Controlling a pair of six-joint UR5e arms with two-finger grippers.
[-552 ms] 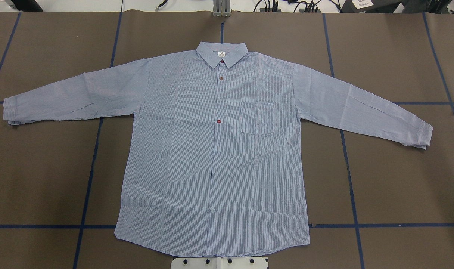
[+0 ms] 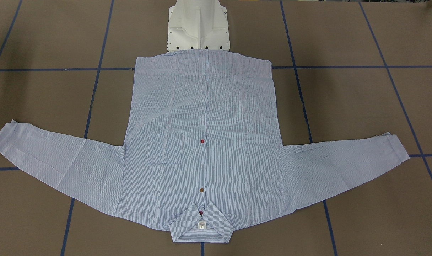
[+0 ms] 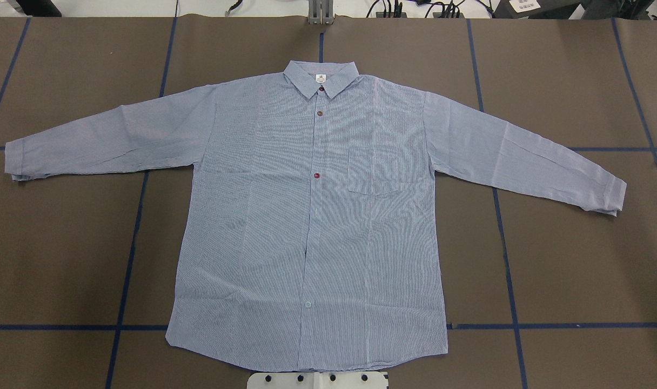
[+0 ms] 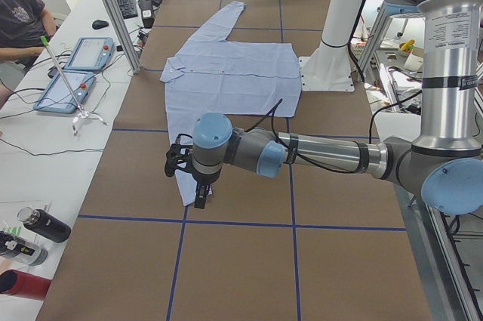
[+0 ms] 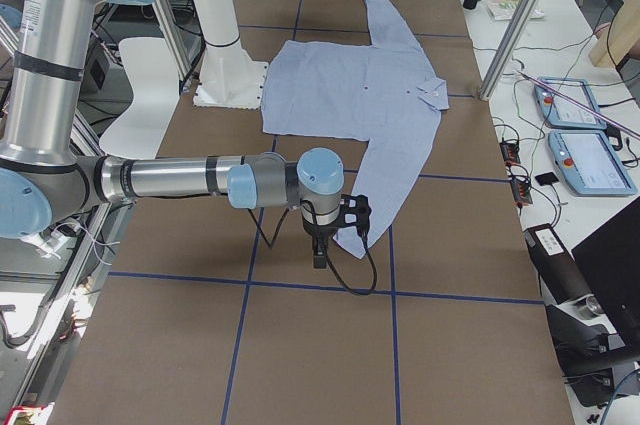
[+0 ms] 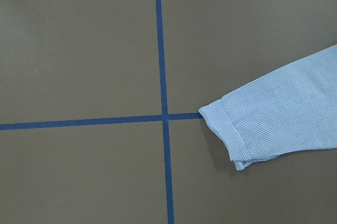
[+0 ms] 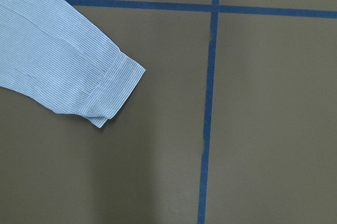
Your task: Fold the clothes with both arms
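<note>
shirt (image 3: 307, 227) flat on tbl (image 3: 577, 270), unfolded

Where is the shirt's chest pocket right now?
In the overhead view the chest pocket sits right of the button placket on the flat shirt, level with the lower red button.

Blue tape lines (image 3: 577, 326) cross the brown table cover (image 3: 577, 259) in a grid. A white bench (image 4: 30, 147) alongside holds two tablets (image 4: 87, 54), a keyboard (image 4: 125, 1) and bottles (image 4: 44, 224); a person (image 4: 19, 11) sits at its far end.
</note>
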